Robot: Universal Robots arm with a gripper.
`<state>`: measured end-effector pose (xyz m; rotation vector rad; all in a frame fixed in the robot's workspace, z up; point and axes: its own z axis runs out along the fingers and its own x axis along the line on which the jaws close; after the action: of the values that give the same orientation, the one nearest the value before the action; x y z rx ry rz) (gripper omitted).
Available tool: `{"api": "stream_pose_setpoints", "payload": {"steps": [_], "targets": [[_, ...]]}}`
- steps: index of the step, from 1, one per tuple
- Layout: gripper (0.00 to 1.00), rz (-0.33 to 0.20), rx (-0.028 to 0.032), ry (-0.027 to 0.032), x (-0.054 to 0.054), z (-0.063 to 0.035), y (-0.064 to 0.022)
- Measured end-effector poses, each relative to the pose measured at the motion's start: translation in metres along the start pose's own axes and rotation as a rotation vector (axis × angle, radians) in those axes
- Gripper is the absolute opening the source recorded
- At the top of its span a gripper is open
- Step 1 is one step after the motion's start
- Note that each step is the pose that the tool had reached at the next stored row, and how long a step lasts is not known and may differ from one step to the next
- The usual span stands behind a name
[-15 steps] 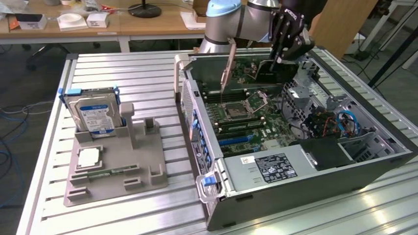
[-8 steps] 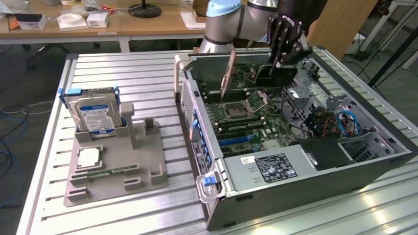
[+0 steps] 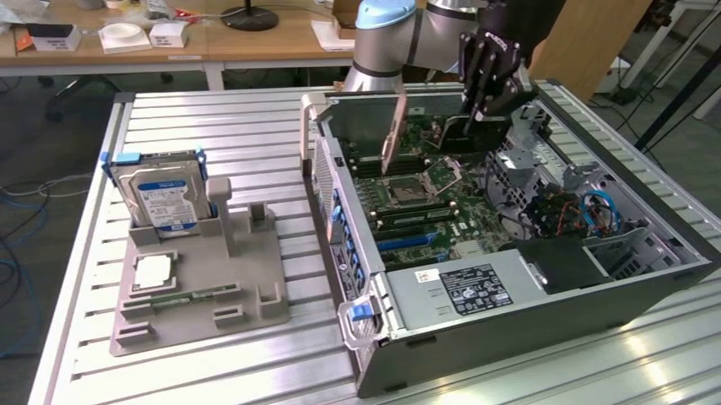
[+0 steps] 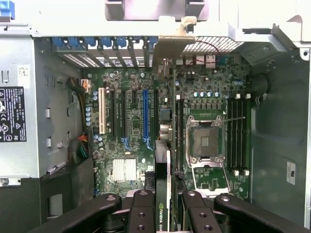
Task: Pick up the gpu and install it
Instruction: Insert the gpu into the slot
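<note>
My gripper (image 3: 487, 116) hangs inside the open computer case (image 3: 659, 278), shut on the gpu (image 3: 451, 133). The gpu is a thin dark card held on edge above the motherboard (image 3: 434, 219). Its metal bracket (image 3: 391, 135) points toward the case's rear wall at the exterior view's left. In the wrist view the gpu (image 4: 168, 174) appears edge-on between the black fingers (image 4: 142, 208) of my gripper (image 4: 167, 208). It runs toward the rear slot openings, and its bracket (image 4: 170, 43) is close to the case latch. It hovers between the blue expansion slot (image 4: 145, 114) and the processor socket (image 4: 204, 141).
On the slatted metal table, at the exterior view's left, a grey fixture (image 3: 242, 304) holds an upright hard drive (image 3: 164, 198), a processor chip (image 3: 154, 270) and a memory stick (image 3: 192, 295). The power supply (image 3: 474, 287) fills the case's near end. Cables and a drive cage (image 3: 575, 211) crowd the exterior view's right.
</note>
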<state>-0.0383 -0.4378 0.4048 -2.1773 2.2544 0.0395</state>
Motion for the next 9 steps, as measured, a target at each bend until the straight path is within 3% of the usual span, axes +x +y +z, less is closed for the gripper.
{"api": "stream_pose_setpoints", "payload": {"steps": [9], "targets": [[0.26,-0.024,-0.0001,0.0004,0.002,0.0157,0.0000]]}}
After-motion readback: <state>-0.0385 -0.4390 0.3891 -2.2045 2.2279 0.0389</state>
